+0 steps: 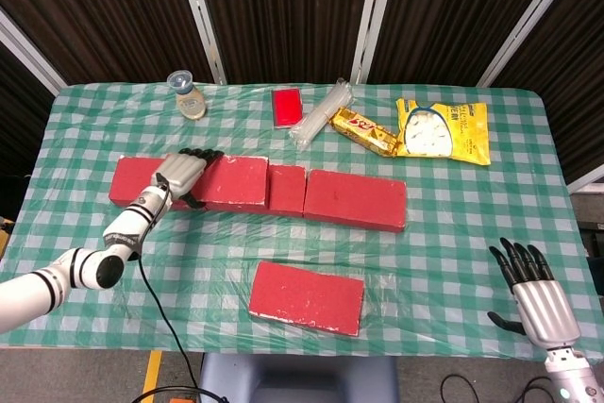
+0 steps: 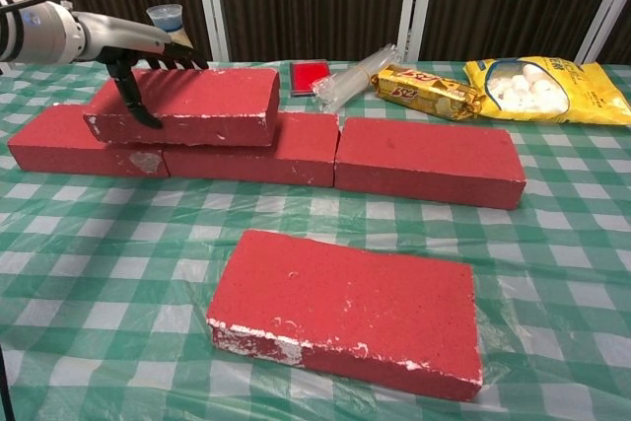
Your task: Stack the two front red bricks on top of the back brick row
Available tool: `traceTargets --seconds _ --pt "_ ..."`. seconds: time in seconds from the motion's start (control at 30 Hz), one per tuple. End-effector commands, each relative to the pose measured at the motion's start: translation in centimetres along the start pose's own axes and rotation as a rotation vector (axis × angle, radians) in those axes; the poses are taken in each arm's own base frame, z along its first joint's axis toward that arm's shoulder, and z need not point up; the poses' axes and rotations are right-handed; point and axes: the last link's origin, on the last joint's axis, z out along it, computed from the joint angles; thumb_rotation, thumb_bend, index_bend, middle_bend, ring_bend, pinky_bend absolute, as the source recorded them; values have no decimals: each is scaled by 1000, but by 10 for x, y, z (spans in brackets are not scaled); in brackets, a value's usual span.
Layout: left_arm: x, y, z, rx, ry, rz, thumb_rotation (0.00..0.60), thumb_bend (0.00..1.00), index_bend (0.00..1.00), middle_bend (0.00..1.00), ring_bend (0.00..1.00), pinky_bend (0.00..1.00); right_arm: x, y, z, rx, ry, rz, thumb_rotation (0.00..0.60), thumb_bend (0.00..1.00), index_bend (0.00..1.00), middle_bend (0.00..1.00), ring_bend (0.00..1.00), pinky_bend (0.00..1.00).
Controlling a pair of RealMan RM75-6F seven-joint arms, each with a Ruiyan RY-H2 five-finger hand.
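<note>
Left robot hand [image 2: 148, 58] grasps the lifted brick [image 2: 187, 105], fingers over its top, thumb on the near face; the brick sits across the seam of the left two bricks in the back row [image 2: 424, 160]. Second front brick [image 2: 345, 308] lies flat near the counter's [image 1: 453, 233] near edge. Right robot hand [image 1: 533, 294] released, fingers spread, wrist cut off by frame

bricks [image 1: 354, 199]: red, with white chips on the edges
tablecloth [image 1: 453, 224]: green and white squares
snack bag [image 1: 442, 129]: yellow, white bits showing
candy bar [image 1: 363, 131]: gold wrapper
hands [image 1: 181, 175]: silver backs, black fingers
</note>
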Motion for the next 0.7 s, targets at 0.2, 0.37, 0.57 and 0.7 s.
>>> traceTargets --seconds 0.2,0.37,0.57,0.7 --pt "-2 4 12 9 -6 3 600 310 70 629 618 477 2 1 0 -4 0 4 600 62 0 0 0 0" --pt "0 5 13 16 -3 -5 600 311 70 628 618 459 3 2 -1 0 4 9 600 63 0 0 0 0" --pt "1 1 13 32 -3 3 600 309 70 625 609 427 3 1 -1 4 -4 7 600 62 0 0 0 0" --pt "1 -1 13 40 -5 5 600 309 71 619 574 395 2 1 -1 4 -8 4 600 63 0 0 0 0"
